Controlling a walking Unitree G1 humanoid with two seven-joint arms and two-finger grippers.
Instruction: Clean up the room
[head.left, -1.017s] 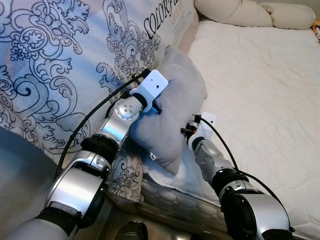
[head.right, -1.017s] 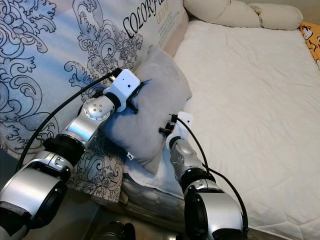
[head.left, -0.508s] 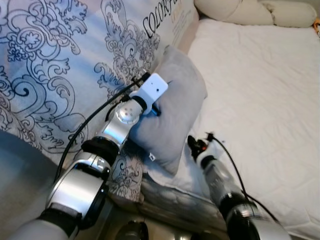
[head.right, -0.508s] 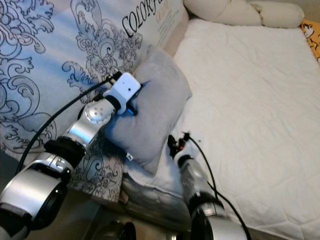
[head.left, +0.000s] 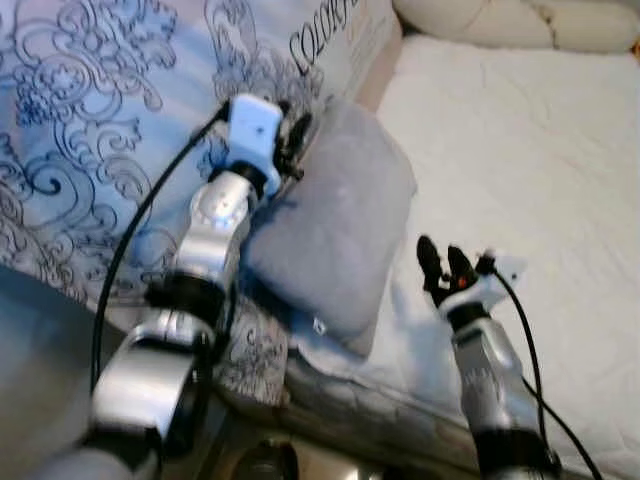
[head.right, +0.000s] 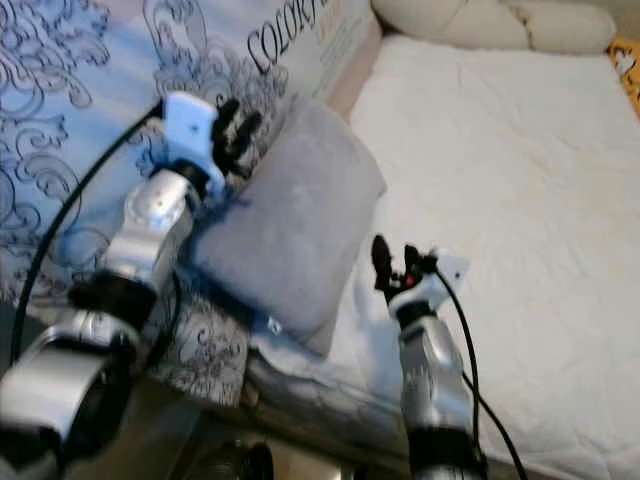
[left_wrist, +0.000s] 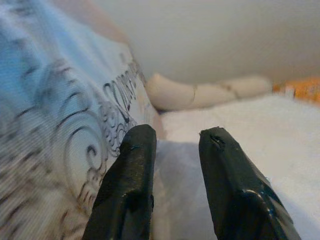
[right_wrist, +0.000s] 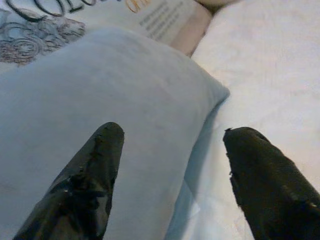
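Observation:
A grey pillow (head.left: 335, 230) lies at the near left corner of the white bed (head.left: 540, 150), leaning on a blue-and-white patterned cover (head.left: 100, 100). My left gripper (head.left: 296, 138) is raised at the pillow's upper left edge, beside the cover. In the left wrist view its fingers (left_wrist: 132, 165) stand apart with nothing between them. My right gripper (head.left: 440, 252) hovers open over the sheet, just right of the pillow and apart from it. In the right wrist view the pillow (right_wrist: 125, 75) lies ahead of the spread right gripper (right_wrist: 172, 132).
Cream pillows (head.left: 480, 20) lie along the head of the bed. An orange item (head.right: 628, 55) sits at the far right edge. The mattress's near edge (head.left: 350, 390) runs below the pillow, with grey floor (head.left: 40, 330) at the lower left.
Both grippers have come off the pillow. The left one rose to its upper left edge, the right one drew back to the right. The pillow has settled lower against the cover.

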